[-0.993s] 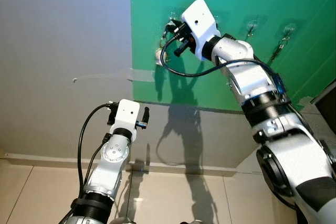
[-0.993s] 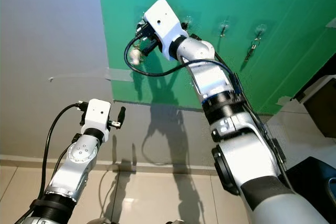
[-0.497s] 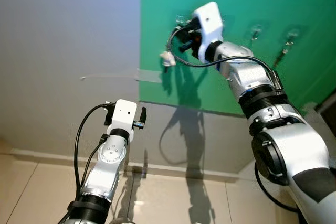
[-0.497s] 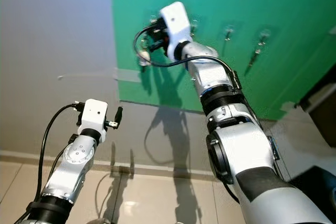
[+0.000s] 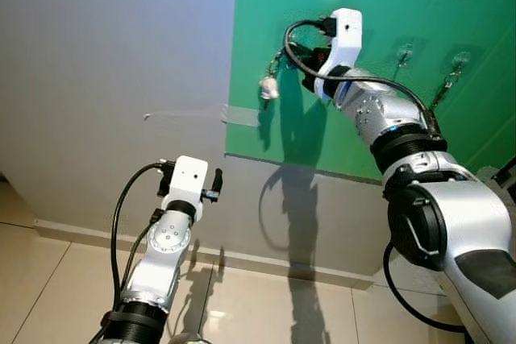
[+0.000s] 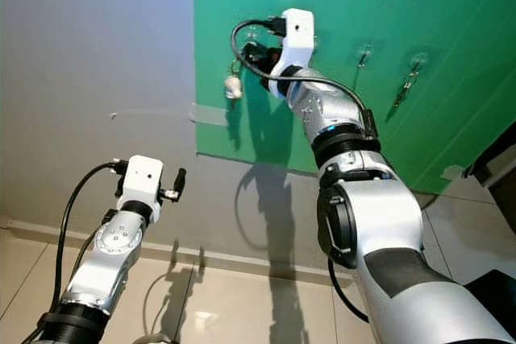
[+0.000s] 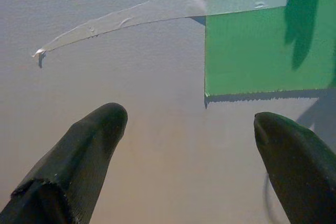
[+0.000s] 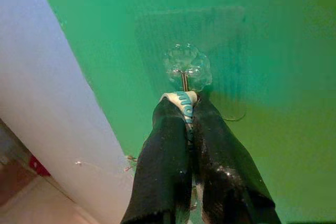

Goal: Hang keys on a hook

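Note:
My right gripper (image 8: 185,103) is raised against the green board (image 5: 387,6), its black fingers shut on a white and teal key strap (image 8: 184,99). The strap's end sits right at a clear stick-on hook (image 8: 185,66). Below and to the left of the gripper dangles a bunch of keys with a pale fob (image 5: 268,86). Whether the strap is over the hook I cannot tell. My left gripper (image 7: 191,124) is held low in front of the grey wall, open with nothing between its fingers.
Two more clear hooks (image 5: 405,54) are further right on the green board; the far one (image 5: 461,60) carries another hanging key set (image 5: 445,86). A tape strip (image 5: 185,114) crosses the grey wall to the board's edge. Tiled floor (image 5: 48,279) lies below.
The camera has swung, so the whole scene sits further right. My right wrist has turned, its white housing now to the right of the fingers, still holding the strap at the hook. The left arm is unchanged.

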You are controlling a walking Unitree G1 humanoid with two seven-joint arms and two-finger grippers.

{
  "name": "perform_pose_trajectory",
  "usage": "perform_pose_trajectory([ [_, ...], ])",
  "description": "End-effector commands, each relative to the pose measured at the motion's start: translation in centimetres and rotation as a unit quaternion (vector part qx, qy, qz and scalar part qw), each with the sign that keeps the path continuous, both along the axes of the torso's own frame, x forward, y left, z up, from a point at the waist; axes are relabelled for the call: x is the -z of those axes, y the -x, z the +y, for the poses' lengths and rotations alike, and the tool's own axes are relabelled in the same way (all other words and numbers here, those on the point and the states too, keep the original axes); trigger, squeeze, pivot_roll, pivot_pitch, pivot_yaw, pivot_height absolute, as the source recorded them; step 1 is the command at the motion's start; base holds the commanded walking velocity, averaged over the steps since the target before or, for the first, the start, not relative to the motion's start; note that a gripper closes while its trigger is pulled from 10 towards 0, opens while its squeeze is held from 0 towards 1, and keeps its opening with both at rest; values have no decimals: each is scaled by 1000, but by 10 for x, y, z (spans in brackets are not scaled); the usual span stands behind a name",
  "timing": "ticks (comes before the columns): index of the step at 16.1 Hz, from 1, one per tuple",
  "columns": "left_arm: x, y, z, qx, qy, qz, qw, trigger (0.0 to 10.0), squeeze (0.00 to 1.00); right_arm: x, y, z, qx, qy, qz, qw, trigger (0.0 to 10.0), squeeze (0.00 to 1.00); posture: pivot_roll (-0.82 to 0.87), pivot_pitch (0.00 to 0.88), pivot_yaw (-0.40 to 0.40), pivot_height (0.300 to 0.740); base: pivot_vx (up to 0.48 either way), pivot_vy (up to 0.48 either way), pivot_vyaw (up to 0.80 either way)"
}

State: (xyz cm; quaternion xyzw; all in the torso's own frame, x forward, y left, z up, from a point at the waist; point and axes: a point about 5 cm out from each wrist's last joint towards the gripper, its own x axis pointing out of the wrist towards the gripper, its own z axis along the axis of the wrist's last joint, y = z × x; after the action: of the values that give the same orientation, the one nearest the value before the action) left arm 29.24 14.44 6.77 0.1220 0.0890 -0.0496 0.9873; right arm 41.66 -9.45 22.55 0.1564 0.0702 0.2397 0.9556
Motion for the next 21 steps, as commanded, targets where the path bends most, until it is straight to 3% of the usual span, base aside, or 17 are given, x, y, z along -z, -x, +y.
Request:
perform_pose_trajectory([
  [1,-5,-2,-6,8,8,-5,1000,10000,0,39,5,-18,63,-11,117,991,10000,0,112,0,-110,740,0,0,0],
  [4,-2,-1,-6,7,10,-1,1000,10000,0,46,5,-27,117,-57,154,979,10000,0,112,0,-114,740,0,0,0],
  [7,-2,0,-4,4,12,1,1000,10000,0,70,11,-42,205,-91,215,951,10000,0,112,0,-119,740,0,0,0],
  [8,-1,0,-4,3,13,2,1000,10000,0,81,15,-46,230,-78,233,942,10000,0,112,0,-119,740,0,0,0],
  [10,-1,0,-4,4,12,2,1000,10000,0,90,19,-39,219,-66,252,940,10000,0,113,0,-118,740,0,0,0],
  [12,0,1,-5,5,12,3,1000,10000,0,108,28,-41,231,-32,302,924,10000,0,117,0,-118,740,0,0,0],
  [15,0,2,-4,5,9,6,1000,10000,0,101,24,-44,218,14,269,938,10000,0,119,0,-114,740,0,0,0],
  [19,0,4,-4,4,10,6,1000,10000,0,97,23,-44,214,21,257,942,10000,0,117,0,-114,740,0,0,0],
  [21,1,5,-5,4,13,7,1000,10000,0,92,20,-47,210,75,216,951,10000,0,120,0,-116,740,0,0,0],
])
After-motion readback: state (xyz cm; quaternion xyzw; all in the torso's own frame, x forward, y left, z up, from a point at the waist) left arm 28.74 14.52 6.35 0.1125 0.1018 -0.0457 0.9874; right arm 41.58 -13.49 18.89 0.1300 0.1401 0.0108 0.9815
